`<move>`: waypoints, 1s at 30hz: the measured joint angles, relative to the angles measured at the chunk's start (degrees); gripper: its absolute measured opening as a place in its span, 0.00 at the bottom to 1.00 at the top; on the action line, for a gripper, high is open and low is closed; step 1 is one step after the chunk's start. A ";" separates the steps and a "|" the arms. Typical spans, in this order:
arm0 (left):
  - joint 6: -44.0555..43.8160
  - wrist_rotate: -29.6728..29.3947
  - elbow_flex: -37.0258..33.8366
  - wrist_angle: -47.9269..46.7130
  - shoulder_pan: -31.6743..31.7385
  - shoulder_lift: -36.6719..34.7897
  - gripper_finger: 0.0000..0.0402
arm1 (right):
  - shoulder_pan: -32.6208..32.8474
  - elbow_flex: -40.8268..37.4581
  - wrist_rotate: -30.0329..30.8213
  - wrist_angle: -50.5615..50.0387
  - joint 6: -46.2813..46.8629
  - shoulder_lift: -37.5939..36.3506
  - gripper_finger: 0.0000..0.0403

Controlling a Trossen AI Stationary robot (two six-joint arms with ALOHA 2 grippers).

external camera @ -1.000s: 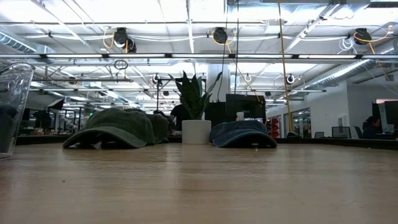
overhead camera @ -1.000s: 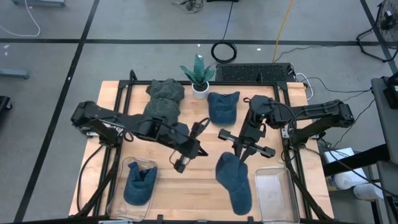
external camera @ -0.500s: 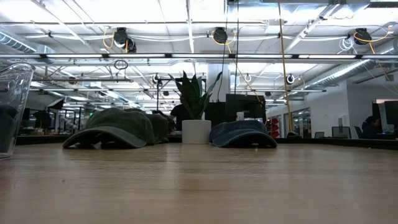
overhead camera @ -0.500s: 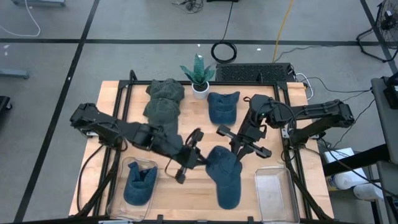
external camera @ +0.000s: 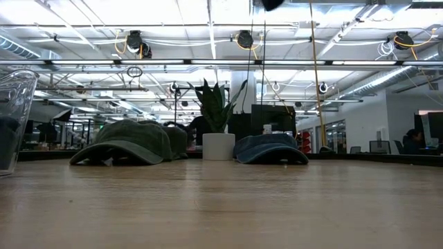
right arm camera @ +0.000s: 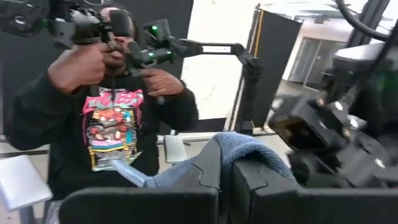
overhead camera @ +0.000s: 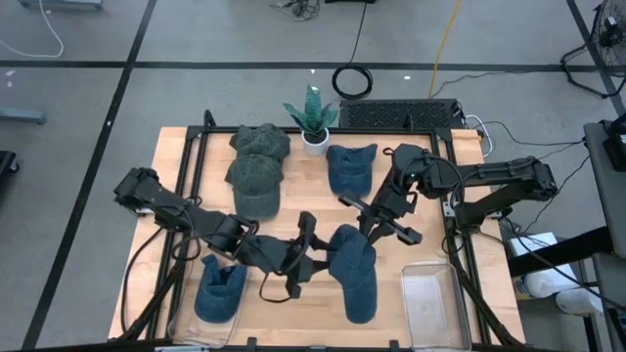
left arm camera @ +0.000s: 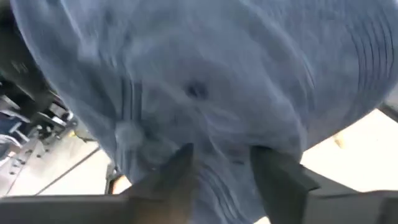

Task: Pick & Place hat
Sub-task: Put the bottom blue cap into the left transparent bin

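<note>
- The blue hat [overhead camera: 354, 276] hung above the front middle of the table [overhead camera: 181, 156], between the two bins, and was not resting on the wood; the right gripper [overhead camera: 377, 233] held it from the far side, probably so the other arm could take it over or help steer it.
- In the right wrist view, the right arm's fingers [right arm camera: 208, 167] were closed together with blue cloth [right arm camera: 245, 149] pinched between them.
- The right arm reached in from the table's right edge, its elbow folded and its wrist held about level at the hat's far end.
- The left gripper [overhead camera: 305, 256] lay just beside the hat's left edge. Its arm stretched high and long from the left side across the front of the table.
- In the left wrist view, the left fingers [left arm camera: 273, 168] stood partly apart with the hat's crown [left arm camera: 199, 93] right in front of them; they looked open, not clamped on the cloth.
- A second blue hat [overhead camera: 220, 288] already sat in the clear bin [overhead camera: 196, 262] at front left, while the clear bin [overhead camera: 430, 303] at front right had nothing in it, which I judged a likely destination.
- Two green hats [overhead camera: 256, 171], another blue hat [overhead camera: 350, 166] and a potted plant [overhead camera: 313, 117] waited at the back of the table.
- A person [right arm camera: 112, 118] stood beyond the table.
</note>
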 joint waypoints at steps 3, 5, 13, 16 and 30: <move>-0.86 -1.37 0.01 1.51 0.29 0.42 0.56 | 0.01 0.00 0.59 0.04 -0.56 0.00 0.00; -1.41 -1.73 0.06 2.91 1.17 1.26 0.61 | 0.02 0.00 0.59 0.02 -0.88 0.00 0.00; -4.08 -1.90 0.01 2.64 2.02 1.33 0.70 | 0.02 0.00 0.59 -0.02 -0.71 0.00 0.00; -5.16 -1.98 -0.03 0.03 0.84 0.24 0.69 | 0.02 0.00 0.62 -0.07 -0.38 0.00 0.00; -17.84 1.17 0.01 2.96 -3.68 -0.14 0.68 | 0.46 -0.02 3.74 0.05 -1.84 0.00 0.00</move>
